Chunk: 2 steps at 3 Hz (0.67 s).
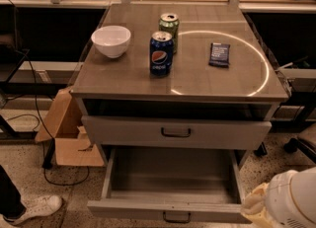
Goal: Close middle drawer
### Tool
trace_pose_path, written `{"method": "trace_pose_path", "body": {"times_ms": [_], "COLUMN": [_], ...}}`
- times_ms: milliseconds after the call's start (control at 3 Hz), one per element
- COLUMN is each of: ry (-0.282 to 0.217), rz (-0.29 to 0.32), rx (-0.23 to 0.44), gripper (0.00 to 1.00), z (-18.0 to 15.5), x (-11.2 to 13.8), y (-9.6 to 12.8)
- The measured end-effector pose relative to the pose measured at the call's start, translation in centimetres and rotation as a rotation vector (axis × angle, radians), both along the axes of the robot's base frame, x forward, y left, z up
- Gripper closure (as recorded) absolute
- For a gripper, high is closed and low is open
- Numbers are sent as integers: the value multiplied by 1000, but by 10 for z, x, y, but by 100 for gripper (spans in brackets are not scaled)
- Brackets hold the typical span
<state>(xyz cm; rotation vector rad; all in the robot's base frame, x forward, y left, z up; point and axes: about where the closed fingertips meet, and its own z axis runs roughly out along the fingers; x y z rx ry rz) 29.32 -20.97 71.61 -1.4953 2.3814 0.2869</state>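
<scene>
The middle drawer (170, 177) is pulled far out below the cabinet top; it is wide, shallow, grey and empty inside. Its low front panel carries a small dark loop handle (176, 217) at the bottom edge of the view. Above it a grey drawer with a taller front panel (123, 132) stands almost shut. Only my white gripper (291, 202) with beige fingers (256, 205) shows, at the bottom right, just beside the open drawer's right front corner. My gripper itself is partly out of view past the bottom right edge.
On the cabinet top (123, 81) stand a white bowl (111, 40), a blue Pepsi can (161, 53), a green can (169, 26) and a dark flat packet (219, 54). A cardboard box (69, 133) and cables lie at the left, a white shoe (29, 209) at the bottom left.
</scene>
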Motion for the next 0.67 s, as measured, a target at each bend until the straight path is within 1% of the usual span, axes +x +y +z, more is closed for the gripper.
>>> {"method": "trace_pose_path", "body": {"times_ms": [333,667], "ry": [26,27], "rz": [-43,-100], "rx": [-3,-13], "gripper": [100,100], "z": [-31,-82], "x": [-6,-3], "y": [1,-4]}}
